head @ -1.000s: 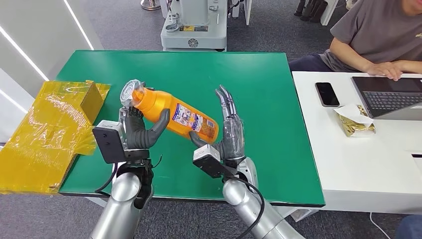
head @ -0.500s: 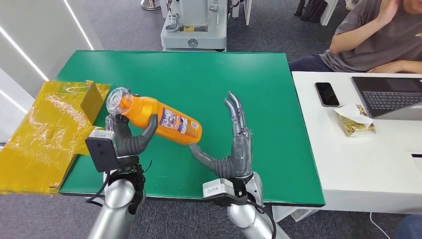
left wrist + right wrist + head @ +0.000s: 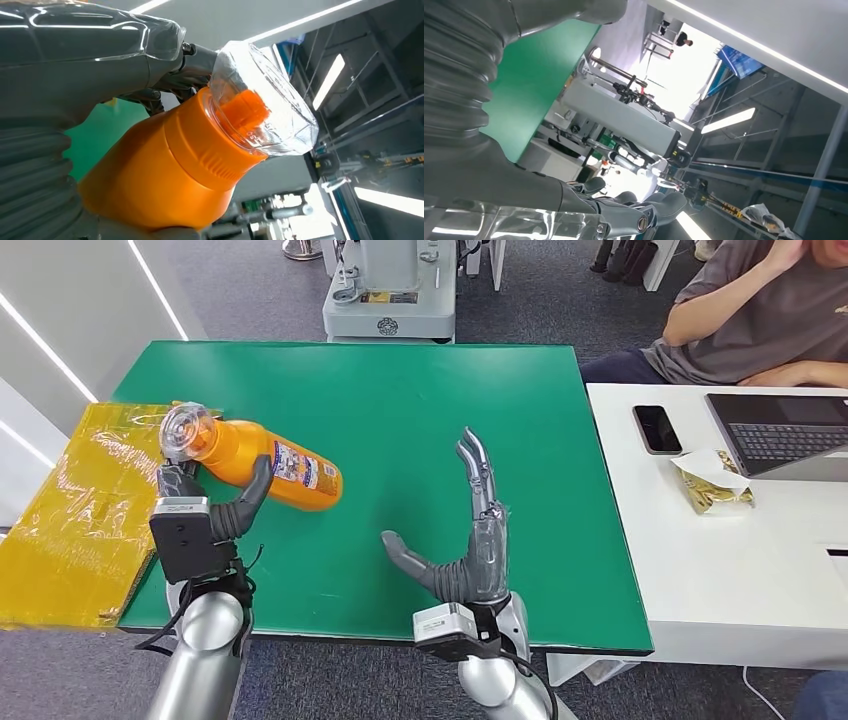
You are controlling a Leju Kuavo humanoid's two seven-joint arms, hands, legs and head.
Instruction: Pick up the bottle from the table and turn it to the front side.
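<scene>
The left hand [image 3: 215,515] grips the orange bottle [image 3: 265,465] near its neck and has carried it to the left, now above the near left part of the green table [image 3: 420,400], beside the yellow box [image 3: 90,500]. The right hand [image 3: 470,540] has let go and stays released, fingers apart, near the front edge. I judge the turning now depends on the left hand alone.
</scene>
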